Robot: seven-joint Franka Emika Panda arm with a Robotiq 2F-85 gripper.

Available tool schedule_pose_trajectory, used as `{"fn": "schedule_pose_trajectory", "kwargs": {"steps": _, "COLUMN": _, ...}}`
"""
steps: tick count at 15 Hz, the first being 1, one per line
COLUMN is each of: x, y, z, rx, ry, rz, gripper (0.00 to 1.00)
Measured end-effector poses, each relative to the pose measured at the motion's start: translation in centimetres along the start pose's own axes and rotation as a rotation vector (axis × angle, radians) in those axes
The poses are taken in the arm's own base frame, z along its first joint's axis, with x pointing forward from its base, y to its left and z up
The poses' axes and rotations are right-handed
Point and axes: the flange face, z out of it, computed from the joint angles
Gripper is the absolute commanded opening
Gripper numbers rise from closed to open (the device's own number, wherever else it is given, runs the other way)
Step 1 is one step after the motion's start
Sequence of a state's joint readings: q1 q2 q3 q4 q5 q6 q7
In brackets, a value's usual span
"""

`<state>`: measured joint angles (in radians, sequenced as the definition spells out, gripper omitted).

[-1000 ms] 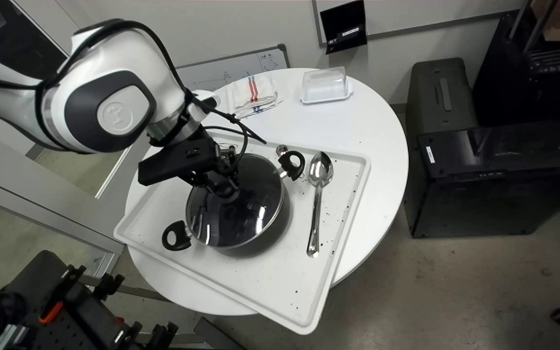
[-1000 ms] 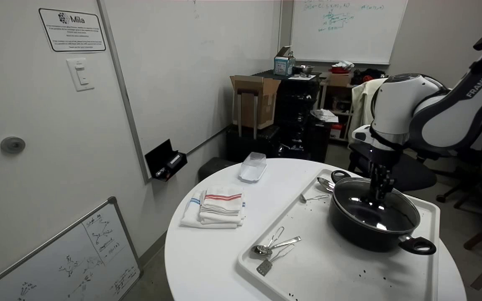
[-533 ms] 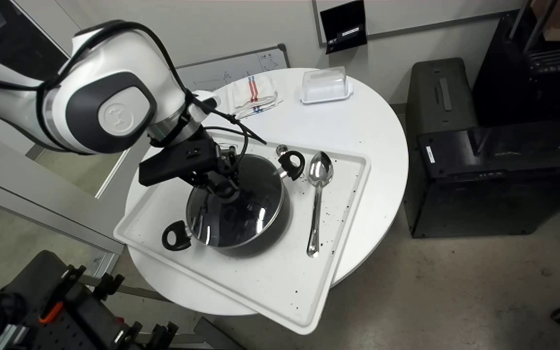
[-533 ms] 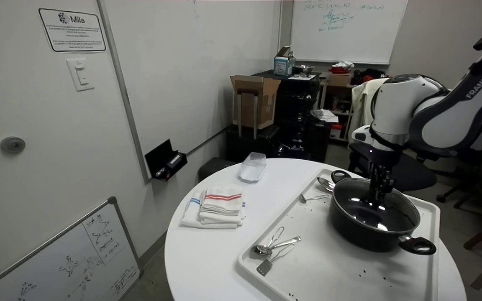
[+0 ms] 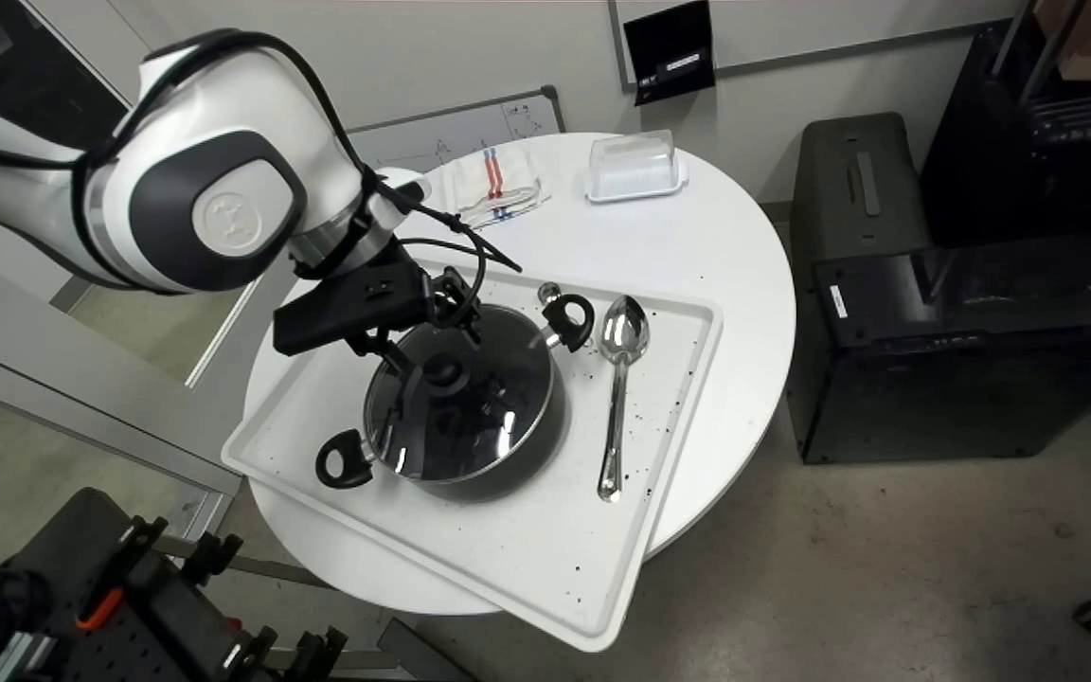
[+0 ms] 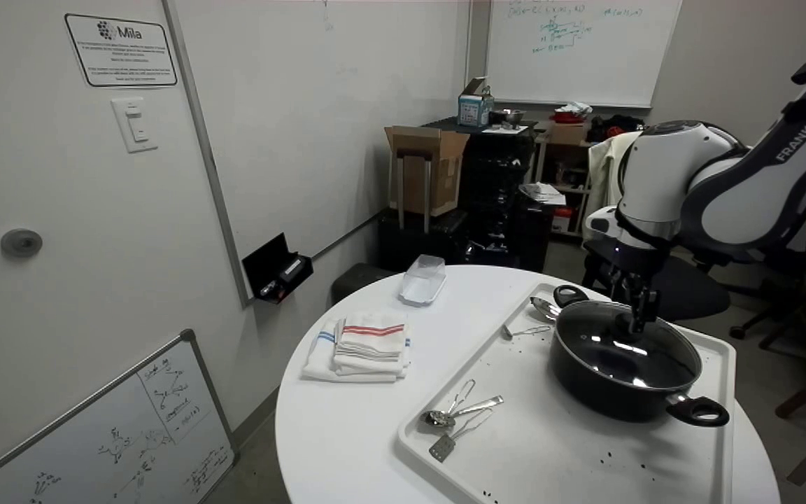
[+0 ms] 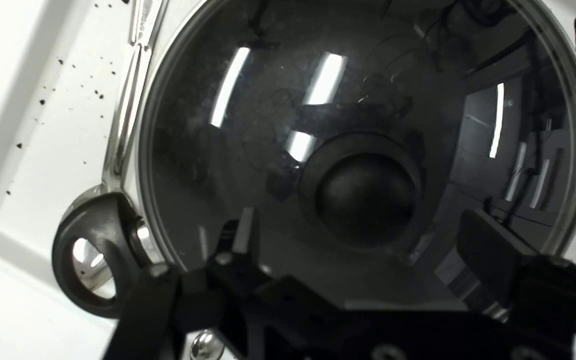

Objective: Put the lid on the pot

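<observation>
- Two fingers of mine reach in from the bottom of the wrist view, spread well apart, the gap between them broader than the knob I see beyond it; bare glass shows on each side of the knob, so neither finger touches it.
- Also in the wrist view, the round glass lid with its thin metal rim takes up most of what I see, bright light strips mirrored in it.
- At its edge there, a black loop handle partly covers the bowl of a metal spoon.
- In an exterior view, the black pot stands on a white rectangular tray, and the tray rests on a round white desk.
- There the lid lies level on the pot, its rim following the pot's top edge, and my fingers hang over the glass to either side of the knob.
- My white arm leans in above the tray; the spoon lies just beside the pot, and a clear-covered container sits near the desk's edge.
- In an exterior view, folded towels lie on the desk beside the tray, and small metal utensils are bunched near a corner of the tray, well apart from the pot. My fingers hide part of the knob from this angle, and the lid covers the pot.
</observation>
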<state>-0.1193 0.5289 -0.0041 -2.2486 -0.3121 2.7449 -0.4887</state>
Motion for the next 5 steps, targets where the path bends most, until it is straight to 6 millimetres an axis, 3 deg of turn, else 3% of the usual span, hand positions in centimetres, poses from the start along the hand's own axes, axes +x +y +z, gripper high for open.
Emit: {"fn": "schedule_pose_trajectory", "kwargs": {"steps": 5, "x": 0.18, "y": 0.09, "z": -0.34, "rx": -0.004, "ry": 0.006, "rz": -0.001, "gripper": 1.00}}
